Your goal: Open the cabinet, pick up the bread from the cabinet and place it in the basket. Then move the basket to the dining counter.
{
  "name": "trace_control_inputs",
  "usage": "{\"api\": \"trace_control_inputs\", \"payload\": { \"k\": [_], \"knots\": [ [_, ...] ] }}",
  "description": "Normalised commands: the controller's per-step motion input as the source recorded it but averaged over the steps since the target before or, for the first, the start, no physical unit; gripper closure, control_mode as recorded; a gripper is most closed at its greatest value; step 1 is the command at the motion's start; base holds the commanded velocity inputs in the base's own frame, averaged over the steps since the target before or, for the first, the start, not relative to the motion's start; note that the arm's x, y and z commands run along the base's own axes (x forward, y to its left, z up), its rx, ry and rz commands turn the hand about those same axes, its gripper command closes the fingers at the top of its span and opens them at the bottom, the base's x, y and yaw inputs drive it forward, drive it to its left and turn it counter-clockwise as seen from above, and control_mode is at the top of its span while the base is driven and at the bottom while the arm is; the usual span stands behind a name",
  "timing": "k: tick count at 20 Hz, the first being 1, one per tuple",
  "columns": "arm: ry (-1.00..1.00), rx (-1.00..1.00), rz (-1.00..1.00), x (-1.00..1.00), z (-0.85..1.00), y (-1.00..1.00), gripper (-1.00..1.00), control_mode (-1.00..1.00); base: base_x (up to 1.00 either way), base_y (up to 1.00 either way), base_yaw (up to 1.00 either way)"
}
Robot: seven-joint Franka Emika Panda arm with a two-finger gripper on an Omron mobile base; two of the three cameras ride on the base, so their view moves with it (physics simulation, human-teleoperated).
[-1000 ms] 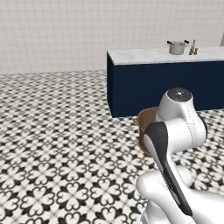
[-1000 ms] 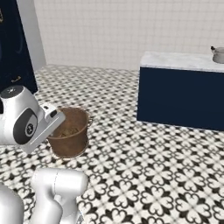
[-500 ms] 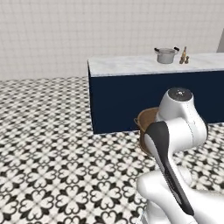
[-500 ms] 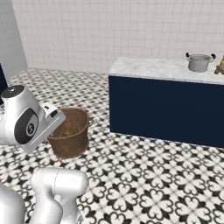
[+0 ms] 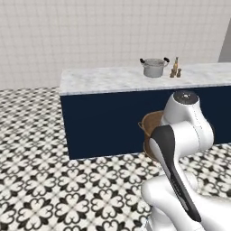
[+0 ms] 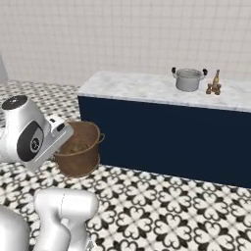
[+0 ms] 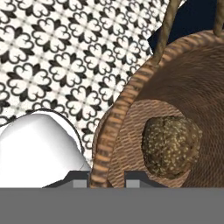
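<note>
In the left base view we see the basket (image 5: 151,131) half hidden behind our white arm, held up off the floor, and the dining counter (image 5: 117,81) stands just behind it, a long desk with a marble top and plain navy sides; its top lies higher than the basket rim and farther away from us. A grey pot (image 5: 154,67) and a small bottle (image 5: 175,67) stand toward the right part of that top, while the left part is bare. In the right base view the basket hangs at the end of the arm, to the left of the desk's near corner, so we judge that it must go up and forward. In the hand view the end effector (image 7: 106,178) is closed on the woven rim, one finger on each side of the wall, and the bread (image 7: 171,145), a dark lumpy roll, lies on the basket floor.
</note>
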Motion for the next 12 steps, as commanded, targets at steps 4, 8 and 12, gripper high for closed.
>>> {"api": "trace_control_inputs", "payload": {
  "k": [4, 8, 12],
  "knots": [
    [0.00, 0.00, 0.00, 0.00, 0.00, 0.00, 1.00, 1.00, 0.66, -1.00, 0.00],
    [0.00, 0.00, 0.00, 0.00, 0.00, 0.00, 1.00, 1.00, 0.55, -1.00, 0.00],
    [0.00, 0.00, 0.00, 0.00, 0.00, 0.00, 1.00, 1.00, 0.65, -1.00, 0.00]
  ]
}}
